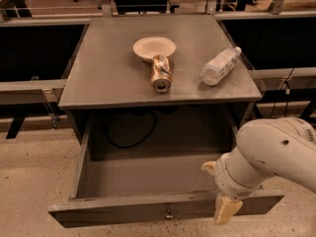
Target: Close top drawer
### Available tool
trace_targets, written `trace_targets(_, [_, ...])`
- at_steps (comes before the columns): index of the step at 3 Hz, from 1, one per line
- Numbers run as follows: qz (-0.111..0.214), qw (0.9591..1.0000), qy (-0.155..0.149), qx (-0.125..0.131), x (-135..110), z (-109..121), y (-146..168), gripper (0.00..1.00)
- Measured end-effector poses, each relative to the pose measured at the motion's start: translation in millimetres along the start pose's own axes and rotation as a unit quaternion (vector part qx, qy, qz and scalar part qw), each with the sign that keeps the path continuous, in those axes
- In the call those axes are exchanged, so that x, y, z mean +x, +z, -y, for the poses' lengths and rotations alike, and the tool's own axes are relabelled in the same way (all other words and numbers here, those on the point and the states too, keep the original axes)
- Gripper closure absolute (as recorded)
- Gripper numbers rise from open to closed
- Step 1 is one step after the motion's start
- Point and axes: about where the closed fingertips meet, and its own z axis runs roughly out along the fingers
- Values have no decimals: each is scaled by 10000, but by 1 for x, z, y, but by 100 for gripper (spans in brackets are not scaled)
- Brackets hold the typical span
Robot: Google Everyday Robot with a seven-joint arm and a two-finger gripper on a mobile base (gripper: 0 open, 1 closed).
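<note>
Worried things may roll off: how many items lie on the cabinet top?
3: a white bowl mid-top, a can on its side just in front of it, a plastic bottle lying to the right. The gripper is at the right end of the open top drawer.

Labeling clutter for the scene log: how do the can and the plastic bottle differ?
Can is gold-brown metal; bottle is clear plastic. Can points its end at the camera, far end by the white bowl; bottle lies diagonal near the right edge. Both lie on their sides. Gripper is at the front of the open top drawer, right side.
</note>
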Motion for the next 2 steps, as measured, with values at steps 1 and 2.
trace_targets(1, [-27, 9998, -185, -107, -7, 7, 8, 0])
trace_targets(2, [-93, 9990, -426, -105, -12, 27, 18, 0])
